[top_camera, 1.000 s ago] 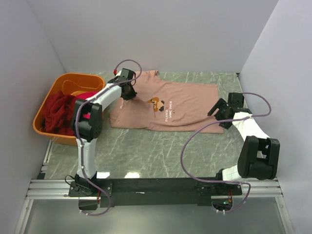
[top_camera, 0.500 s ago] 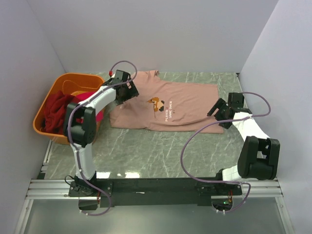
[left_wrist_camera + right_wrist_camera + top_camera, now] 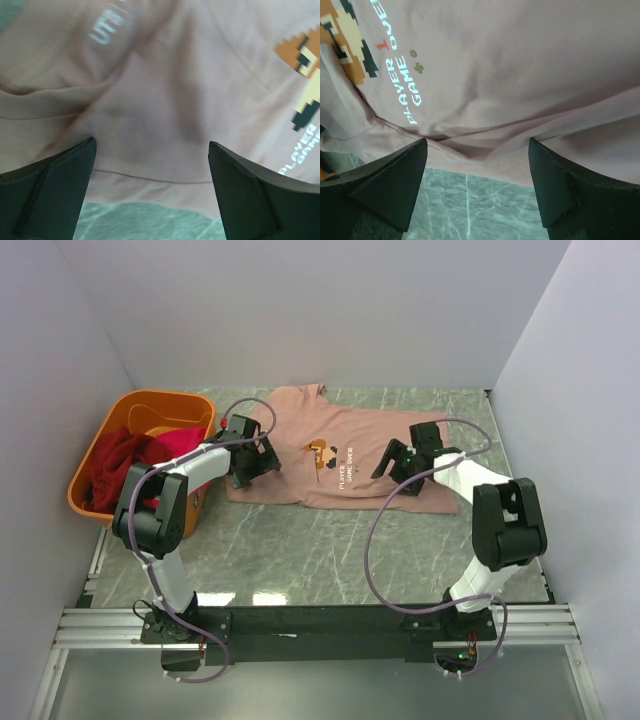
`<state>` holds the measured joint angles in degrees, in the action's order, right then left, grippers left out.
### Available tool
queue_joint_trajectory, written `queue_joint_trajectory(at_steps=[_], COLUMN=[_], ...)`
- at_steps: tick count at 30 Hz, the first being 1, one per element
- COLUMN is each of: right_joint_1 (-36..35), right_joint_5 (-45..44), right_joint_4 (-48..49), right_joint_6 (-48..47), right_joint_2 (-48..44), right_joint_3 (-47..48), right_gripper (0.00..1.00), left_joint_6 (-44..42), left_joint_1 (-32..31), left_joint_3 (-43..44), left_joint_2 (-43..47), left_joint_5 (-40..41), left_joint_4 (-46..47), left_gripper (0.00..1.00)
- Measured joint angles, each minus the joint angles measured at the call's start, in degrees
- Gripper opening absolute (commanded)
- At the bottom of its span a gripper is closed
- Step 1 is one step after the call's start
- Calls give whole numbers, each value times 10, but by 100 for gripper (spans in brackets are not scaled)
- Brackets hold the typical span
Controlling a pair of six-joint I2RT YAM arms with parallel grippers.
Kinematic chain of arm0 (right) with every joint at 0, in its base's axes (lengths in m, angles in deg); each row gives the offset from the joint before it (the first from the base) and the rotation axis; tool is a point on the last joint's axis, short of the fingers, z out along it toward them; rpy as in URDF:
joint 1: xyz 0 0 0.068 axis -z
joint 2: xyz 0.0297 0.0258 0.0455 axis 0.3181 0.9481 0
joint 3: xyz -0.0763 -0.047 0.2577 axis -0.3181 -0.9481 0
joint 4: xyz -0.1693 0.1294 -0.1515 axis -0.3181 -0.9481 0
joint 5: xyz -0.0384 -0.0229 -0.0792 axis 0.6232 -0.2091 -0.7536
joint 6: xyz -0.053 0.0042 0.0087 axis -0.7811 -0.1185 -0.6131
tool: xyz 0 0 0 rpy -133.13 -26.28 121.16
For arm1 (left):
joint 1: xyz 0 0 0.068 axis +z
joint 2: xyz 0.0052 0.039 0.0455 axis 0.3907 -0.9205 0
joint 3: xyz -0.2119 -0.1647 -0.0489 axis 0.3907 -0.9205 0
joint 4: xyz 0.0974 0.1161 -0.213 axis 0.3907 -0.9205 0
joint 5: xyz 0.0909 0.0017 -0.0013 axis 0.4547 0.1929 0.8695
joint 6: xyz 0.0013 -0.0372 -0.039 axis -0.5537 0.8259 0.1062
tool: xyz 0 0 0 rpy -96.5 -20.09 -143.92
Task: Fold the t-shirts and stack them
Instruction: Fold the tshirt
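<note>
A dusty pink t-shirt (image 3: 340,445) with a pixel-art print lies spread on the green marble table (image 3: 300,550). My left gripper (image 3: 252,462) hovers open over the shirt's left near hem (image 3: 150,175), nothing between its fingers (image 3: 55,190). My right gripper (image 3: 392,468) stands open above the shirt's near edge right of the print, over a creased fold (image 3: 475,145). A dark red t-shirt (image 3: 115,465) and a magenta one (image 3: 180,440) lie bunched in the orange tub (image 3: 150,405).
The tub sits at the table's left, against the left wall. Bare marble (image 3: 470,210) runs from the shirt's near hem to the arm bases. White walls close in the back and both sides.
My left gripper has let go, opened wide and drawn back from the shirt's upper left to its near left hem. My right gripper has swung left from the shirt's right end toward the middle.
</note>
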<state>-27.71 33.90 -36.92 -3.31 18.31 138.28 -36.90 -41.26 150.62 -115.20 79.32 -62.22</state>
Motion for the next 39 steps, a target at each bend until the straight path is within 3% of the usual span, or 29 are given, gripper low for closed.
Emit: queue_joint_trajectory(at_steps=[8, 16, 21, 28, 35, 39], right_joint_1=[-11, -11, -12, -7, 118, 139], right_joint_5=[17, 2, -21, -32, -15, -24], right_joint_4=[33, 44, 42, 22, 8, 2], right_joint_6=[30, 36, 27, 12, -15, -33], right_joint_2=[25, 75, 38, -64, -67, -36], right_joint_3=[1, 72, 64, -26, -64, -46], right_gripper=[88, 87, 87, 89, 89, 89], left_joint_6=[0, 0, 0, 0, 0, 1], left_joint_1=[21, 21, 21, 21, 20, 19], left_joint_3=[-23, -23, -28, -30, -30, -30], left_joint_2=[1, 1, 9, 21, 22, 12], left_joint_5=[-4, 0, 0, -9, -32, -44], left_joint_4=[23, 24, 25, 36, 52, 60], left_gripper=[100, 99, 99, 99, 99, 99])
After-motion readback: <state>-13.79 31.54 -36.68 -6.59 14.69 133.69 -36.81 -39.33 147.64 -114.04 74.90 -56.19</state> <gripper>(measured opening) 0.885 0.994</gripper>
